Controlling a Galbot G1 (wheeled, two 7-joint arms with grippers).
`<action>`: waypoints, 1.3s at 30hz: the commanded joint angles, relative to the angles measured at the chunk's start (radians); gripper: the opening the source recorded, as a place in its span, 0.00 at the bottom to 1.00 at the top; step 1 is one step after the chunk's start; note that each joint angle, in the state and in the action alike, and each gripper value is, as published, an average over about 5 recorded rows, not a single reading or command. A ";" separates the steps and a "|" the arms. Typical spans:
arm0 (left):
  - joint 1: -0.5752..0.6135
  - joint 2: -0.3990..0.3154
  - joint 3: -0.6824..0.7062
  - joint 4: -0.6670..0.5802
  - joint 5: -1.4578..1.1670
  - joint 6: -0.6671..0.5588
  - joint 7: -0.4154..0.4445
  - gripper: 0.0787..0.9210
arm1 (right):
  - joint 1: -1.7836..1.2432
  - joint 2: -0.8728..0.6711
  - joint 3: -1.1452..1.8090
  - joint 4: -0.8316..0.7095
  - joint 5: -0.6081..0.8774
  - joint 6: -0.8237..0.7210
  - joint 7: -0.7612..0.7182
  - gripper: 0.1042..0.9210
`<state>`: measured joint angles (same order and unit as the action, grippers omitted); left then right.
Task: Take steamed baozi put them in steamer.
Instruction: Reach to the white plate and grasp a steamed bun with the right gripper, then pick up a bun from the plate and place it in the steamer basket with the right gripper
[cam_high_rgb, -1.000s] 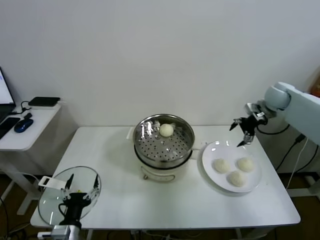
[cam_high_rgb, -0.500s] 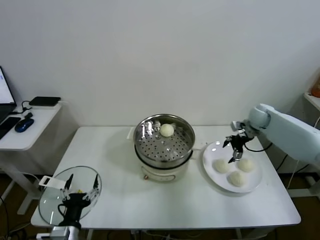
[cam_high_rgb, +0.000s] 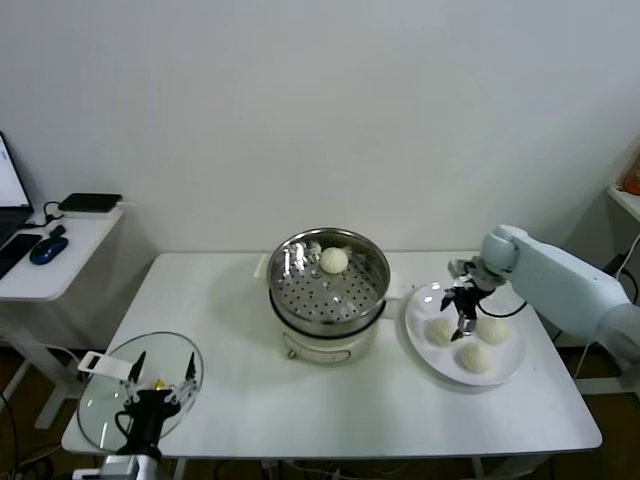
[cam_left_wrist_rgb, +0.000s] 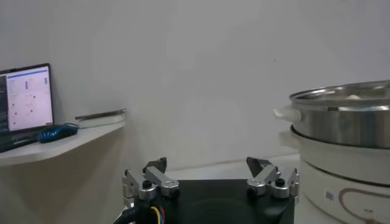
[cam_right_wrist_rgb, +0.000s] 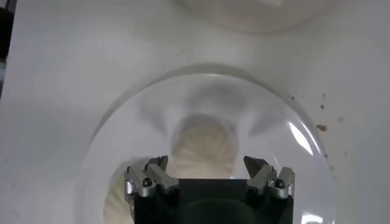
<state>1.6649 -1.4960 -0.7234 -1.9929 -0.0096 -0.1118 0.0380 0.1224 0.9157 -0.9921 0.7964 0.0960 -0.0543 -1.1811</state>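
Note:
The steel steamer (cam_high_rgb: 327, 282) sits on its cream cooker base at the table's middle and holds one baozi (cam_high_rgb: 333, 260) at its far side. Three more baozi lie on a white plate (cam_high_rgb: 418, 318) to the right: one on the left (cam_high_rgb: 441, 331), one on the right (cam_high_rgb: 491, 329) and one at the front (cam_high_rgb: 476, 357). My right gripper (cam_high_rgb: 463, 312) is open and hangs low over the plate between the two back buns. In the right wrist view a ribbed baozi (cam_right_wrist_rgb: 204, 146) lies just ahead of the open gripper (cam_right_wrist_rgb: 207, 164). My left gripper (cam_high_rgb: 158, 385) is open and parked at the front left.
A round glass lid (cam_high_rgb: 105, 400) lies under the left gripper at the table's front left corner. A side desk (cam_high_rgb: 60, 250) with a mouse and phone stands further left. The left wrist view shows the steamer (cam_left_wrist_rgb: 341, 115) and a laptop (cam_left_wrist_rgb: 24, 97).
My right gripper has moved left and down, from the air beyond the plate's far right to just over the buns on the plate. The left arm has not moved.

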 joint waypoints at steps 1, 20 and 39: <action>-0.001 0.000 0.000 0.000 0.000 0.001 0.000 0.88 | -0.035 0.023 0.029 -0.034 -0.032 -0.001 -0.001 0.88; 0.000 -0.003 -0.001 0.007 -0.002 -0.002 -0.001 0.88 | -0.049 0.048 0.078 -0.071 -0.077 0.014 -0.002 0.83; 0.004 -0.001 -0.008 0.005 -0.009 -0.007 -0.002 0.88 | 0.068 -0.007 -0.004 0.021 0.019 0.009 -0.003 0.76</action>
<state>1.6693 -1.4983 -0.7297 -1.9854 -0.0171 -0.1206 0.0357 0.1119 0.9275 -0.9445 0.7732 0.0580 -0.0435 -1.1830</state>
